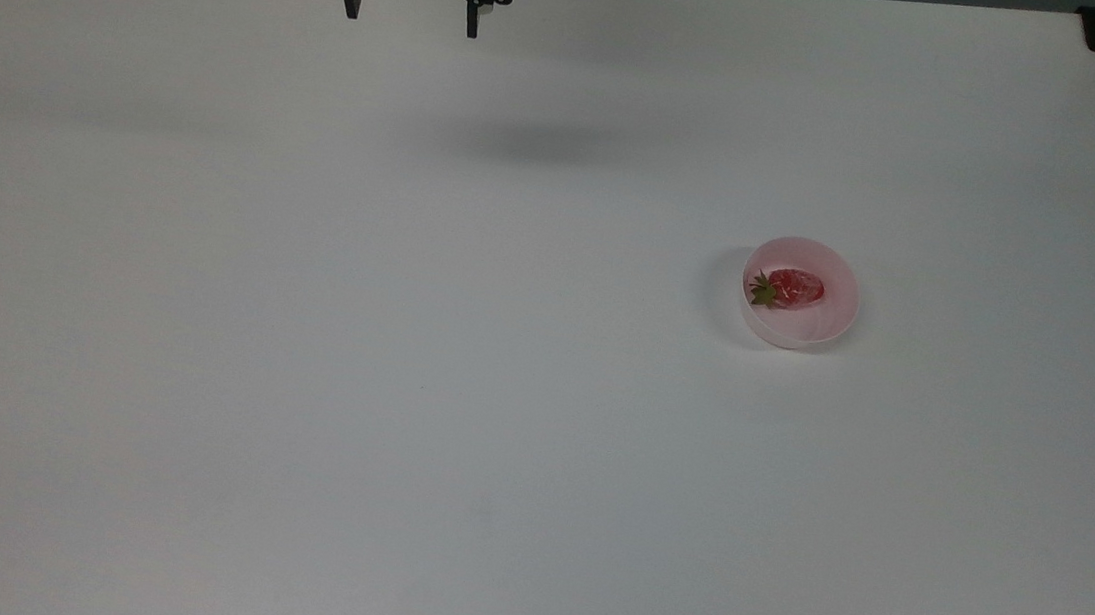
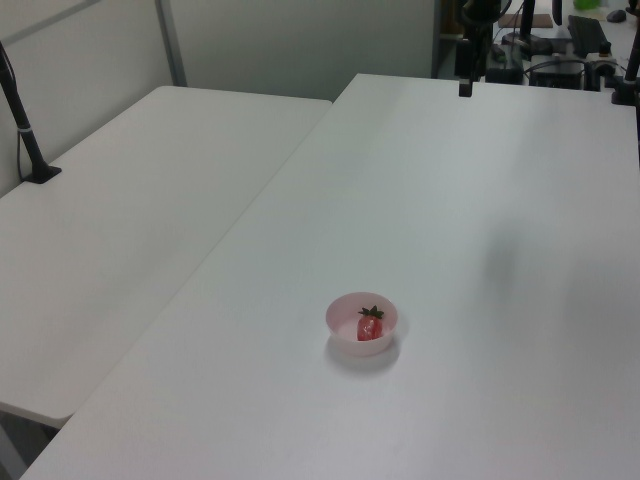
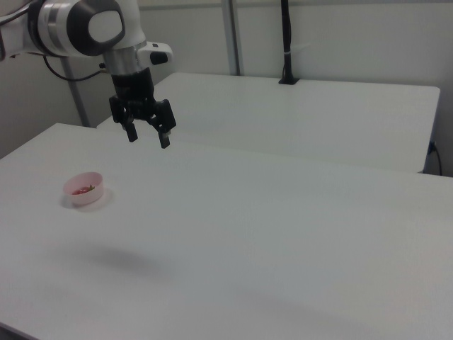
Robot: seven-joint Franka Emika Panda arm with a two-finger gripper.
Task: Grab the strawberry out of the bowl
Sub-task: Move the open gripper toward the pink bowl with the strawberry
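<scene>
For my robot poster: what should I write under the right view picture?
Open gripper hangs above the white table, away from the pink bowl holding a strawberry.

White rounded arm with grey joint caps and a black wrist. Black two-finger gripper, angular linkages, small pale screws.

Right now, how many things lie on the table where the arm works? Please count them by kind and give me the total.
Bowl: 1, pale pink, standing on the white table
Strawberry: 1, red with a green cap, lying inside the bowl
Total: 2
The open gripper is above the table, away from the bowl, and holds nothing.
</scene>
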